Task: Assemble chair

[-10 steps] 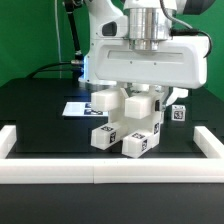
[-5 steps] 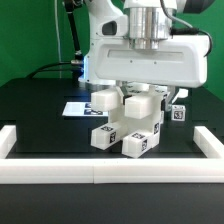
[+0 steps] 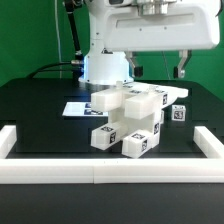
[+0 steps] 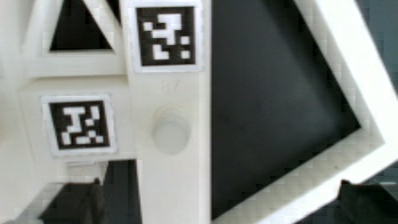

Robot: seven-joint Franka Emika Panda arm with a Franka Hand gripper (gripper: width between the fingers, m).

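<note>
The chair (image 3: 125,120) is a cluster of white blocky parts with black-and-white tags in the middle of the black table. Two tagged blocks stand at its front. A small tagged cube (image 3: 179,113) lies just to its right in the exterior view. My gripper (image 3: 156,68) hangs open above the cluster, its dark fingers (image 3: 182,68) clear of the parts and holding nothing. In the wrist view the white tagged parts (image 4: 160,130) fill the picture beneath the open gripper (image 4: 240,205), with one white bar (image 4: 338,110) running diagonally across the dark table.
The marker board (image 3: 74,108) lies flat behind the cluster at the exterior view's left. A long white border rail (image 3: 100,172) runs along the front and up both sides. The robot base (image 3: 105,65) stands behind.
The hand has lifted straight up from low over the chair parts, so its fingers now hang clear above them. The parts have not moved.
</note>
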